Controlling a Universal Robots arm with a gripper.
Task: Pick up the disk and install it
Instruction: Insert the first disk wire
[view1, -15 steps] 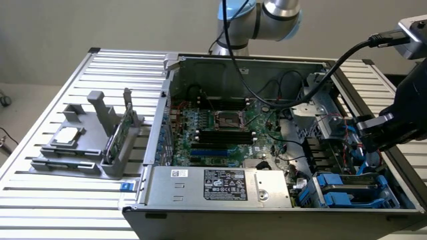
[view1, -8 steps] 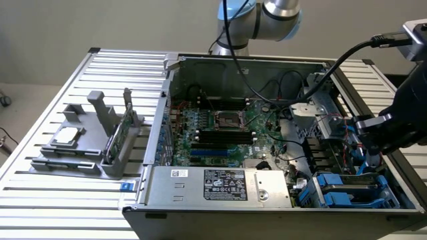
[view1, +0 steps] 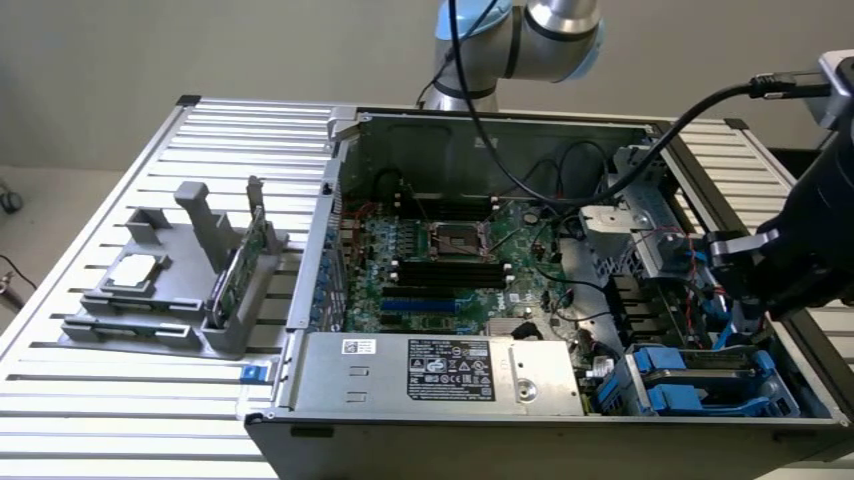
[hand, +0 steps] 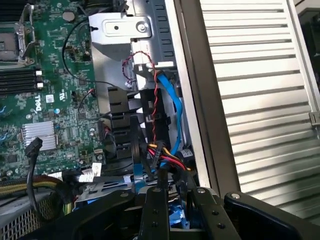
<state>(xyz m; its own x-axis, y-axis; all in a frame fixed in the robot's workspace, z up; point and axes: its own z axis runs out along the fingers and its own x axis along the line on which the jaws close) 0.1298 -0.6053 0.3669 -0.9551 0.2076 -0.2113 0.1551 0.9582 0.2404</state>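
Observation:
My gripper (view1: 742, 312) hangs over the drive bay at the front corner of the open computer case (view1: 467, 125), on the exterior view's right. Its two black fingers (hand: 154, 212) stand close together with blue plastic between them. That blue plastic is the carrier edge of the disk (hand: 175, 222), so the gripper is shut on it. A thin strip of the disk's blue carrier (view1: 738, 330) shows just below the gripper. The disk's metal face and label are hidden by the gripper.
Blue carriers (view1: 674, 385) sit in the bay below the gripper. A red-black wire bundle and a blue cable (hand: 172, 115) run down close to the fingers. The motherboard (view1: 441, 260) and power supply (view1: 441, 370) fill the case. A grey holder (view1: 160, 300) stands on the slatted table.

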